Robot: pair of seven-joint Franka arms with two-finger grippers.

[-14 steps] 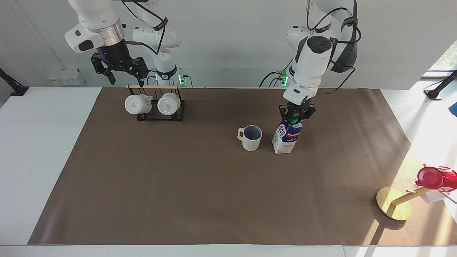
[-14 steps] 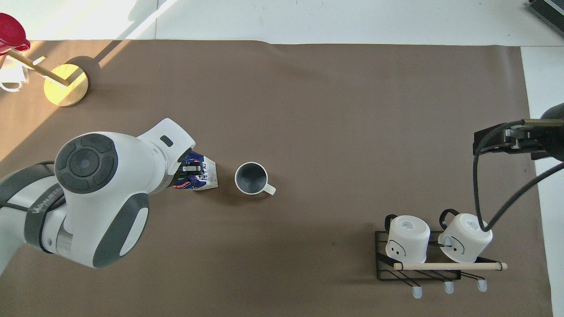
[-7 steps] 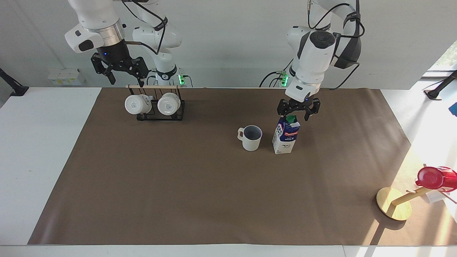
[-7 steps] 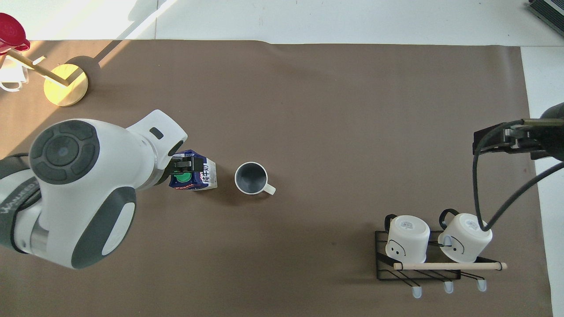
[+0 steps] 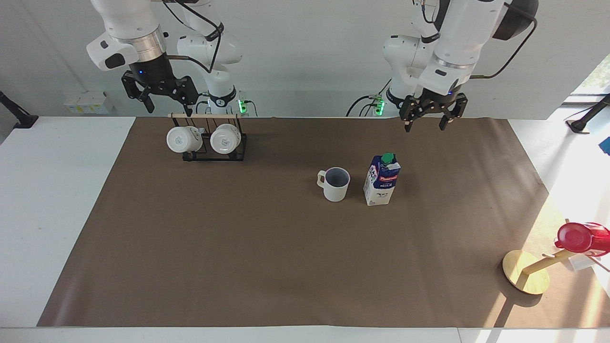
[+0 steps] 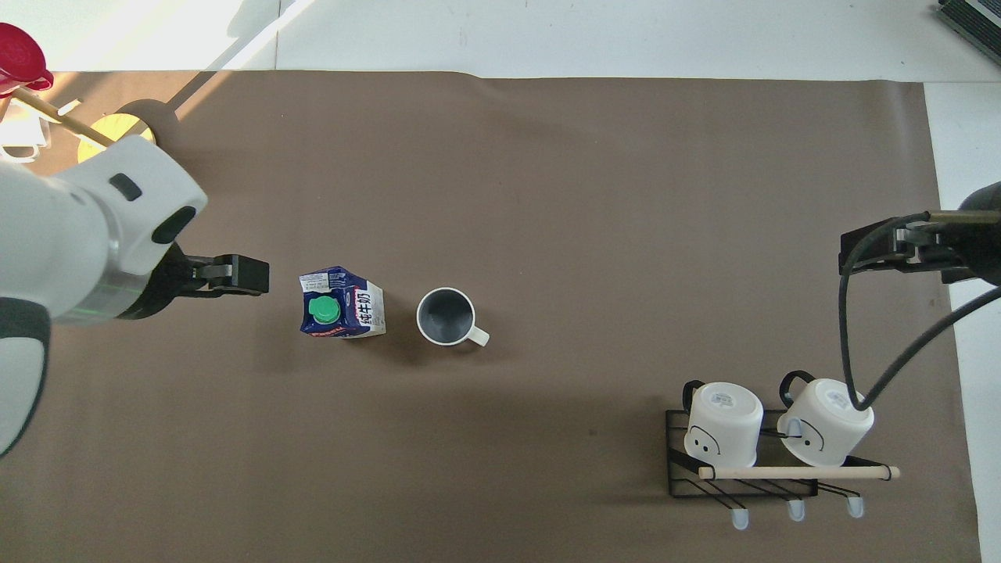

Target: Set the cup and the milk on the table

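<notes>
- Main risk: tall blue-and-white milk carton with green screw cap and red label band [image 5: 382, 180] is narrow-based and top-heavy; any sweep of the left arm across it would tip it, probably into the mug just beside it
- Left hand [image 5: 426, 118] is empty, fingers spread open, raised high over the mat, apart from the carton
- Right hand [image 5: 160, 98] also open, empty, waiting high beside the black wire rack with two glossy white mugs [image 5: 209, 142]; dropping from there would clear the rack's wooden bar
- Off-white ribbed mug with grey-blue inside and small loop handle [image 5: 335, 184] stands upright, mouth up, on the brown mat of the wide white bench [image 5: 57, 190], mid-mat
- Carton upright beside it on the left arm's side, not touching
- Judgement: both items placed, only retreat left
</notes>
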